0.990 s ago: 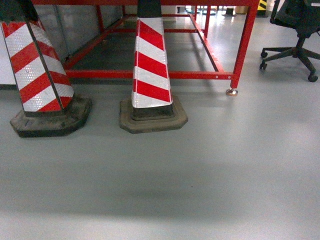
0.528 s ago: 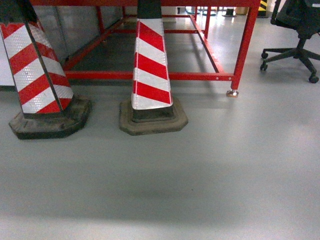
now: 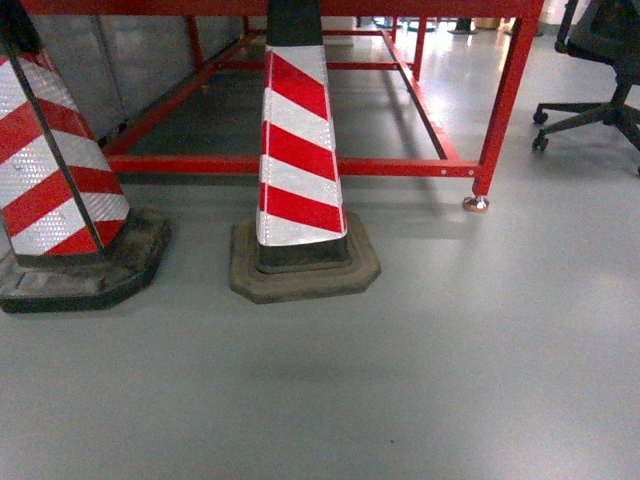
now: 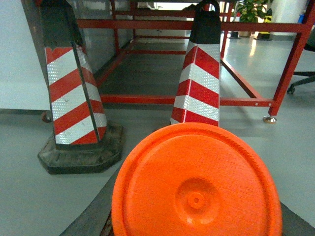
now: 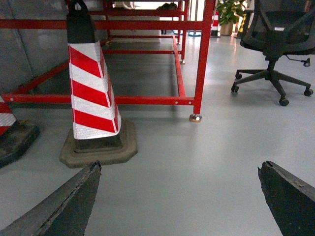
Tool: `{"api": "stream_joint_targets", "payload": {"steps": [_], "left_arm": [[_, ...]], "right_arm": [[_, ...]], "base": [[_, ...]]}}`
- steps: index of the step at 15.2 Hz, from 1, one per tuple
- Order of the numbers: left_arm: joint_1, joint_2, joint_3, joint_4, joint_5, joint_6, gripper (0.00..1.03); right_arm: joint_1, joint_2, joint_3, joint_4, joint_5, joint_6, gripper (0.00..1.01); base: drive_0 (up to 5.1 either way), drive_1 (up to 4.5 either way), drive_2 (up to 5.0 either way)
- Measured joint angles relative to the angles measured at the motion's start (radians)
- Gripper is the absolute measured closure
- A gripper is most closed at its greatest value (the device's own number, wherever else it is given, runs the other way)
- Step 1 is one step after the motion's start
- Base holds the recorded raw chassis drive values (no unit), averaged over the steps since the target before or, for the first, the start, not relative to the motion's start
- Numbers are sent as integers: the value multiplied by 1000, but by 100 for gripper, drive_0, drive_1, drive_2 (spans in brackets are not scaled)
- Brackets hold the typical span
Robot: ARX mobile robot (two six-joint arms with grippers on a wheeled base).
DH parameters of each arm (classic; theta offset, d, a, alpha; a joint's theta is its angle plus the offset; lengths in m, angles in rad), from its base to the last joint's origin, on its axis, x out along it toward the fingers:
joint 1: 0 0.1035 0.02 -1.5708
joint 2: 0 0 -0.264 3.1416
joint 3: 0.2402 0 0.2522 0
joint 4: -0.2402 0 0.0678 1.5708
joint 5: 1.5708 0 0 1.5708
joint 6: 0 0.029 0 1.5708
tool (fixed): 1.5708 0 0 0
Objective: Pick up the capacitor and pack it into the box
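**Grey floor, no capacitor and no box in sight**

Grey floor (image 3: 420, 360) fills the head view; neither the capacitor nor the box shows in any view, so where they lie cannot be told. Two red-and-white striped cones stand on it: the left cone (image 3: 55, 180) toward the floor's left edge, the middle cone (image 3: 298, 160) just in front of the red frame (image 3: 300, 165), with an office chair (image 3: 600, 70) at the far right.

The right gripper (image 5: 179, 196) has its dark fingers (image 5: 64, 204) wide apart with nothing between them. The left gripper's state cannot be told: an orange disc (image 4: 197, 187) blocks the lower part of its wrist view.

The risks, as I judge them: the base could clip a cone's rubber foot or the frame's leg (image 3: 500, 120), both near, and the low grippers could strike either.
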Motion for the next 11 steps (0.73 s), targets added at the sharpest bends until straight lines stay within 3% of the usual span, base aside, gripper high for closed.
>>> {"api": "stream_joint_targets", "payload": {"steps": [8, 11], "left_arm": [[0, 0, 0, -3, 2, 0, 59], [0, 0, 0, -2, 2, 0, 59]], "right_arm": [[0, 0, 0, -6, -1, 0, 3], [0, 0, 0, -5, 0, 0, 3]], "base": [[-496, 241, 241], [1, 402, -401]]}}
